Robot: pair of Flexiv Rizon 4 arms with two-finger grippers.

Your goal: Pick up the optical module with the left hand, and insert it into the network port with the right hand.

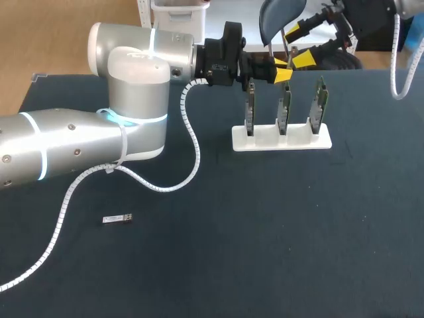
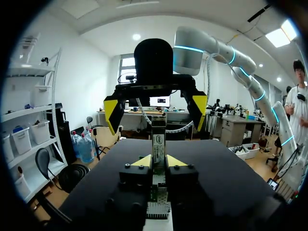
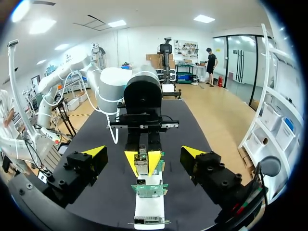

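Over white stand (image 1: pixel 281 140) at far side of counter (image 1: pixel 265 232): in head view, held piece's metal end sticking up out of yellow tips, right arm mostly cut off. Wrist views show optical module (image 2: pixel 159 142) standing upright across left gripper (image 2: pixel 159 162), free end jutting up. Left fingers clamped on its 2 sides. Right fingers spread wide, flanking its line, not touching. 3 cards (image 1: pixel 283 109) upright in white stand below. 2nd module (image 1: pixel 117 218) flat on counter, well apart, long axis crosswise in head view.
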